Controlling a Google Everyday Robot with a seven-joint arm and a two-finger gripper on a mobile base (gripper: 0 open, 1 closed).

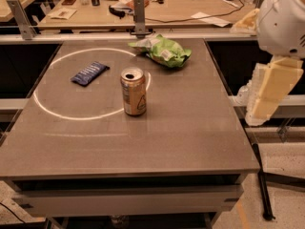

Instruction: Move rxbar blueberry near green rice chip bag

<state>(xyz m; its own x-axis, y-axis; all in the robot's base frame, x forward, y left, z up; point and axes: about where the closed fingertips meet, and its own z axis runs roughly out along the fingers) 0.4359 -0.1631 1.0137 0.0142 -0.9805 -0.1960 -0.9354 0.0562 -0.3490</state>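
Observation:
The rxbar blueberry (89,73), a flat dark blue wrapper, lies at the left of the table inside a bright ring of light. The green rice chip bag (164,51), crumpled light green with white patches, lies at the far middle of the table. The bar is well to the left of the bag and nearer to me. The gripper is in view. Its white hand and tan fingers show at the right edge, off the table's right side and away from both objects.
A tan drink can (133,91) stands upright between me and the bag, right of the bar. The grey table (190,137) has a metal post (139,14) at its far edge. A cluttered wooden bench (186,4) lies behind.

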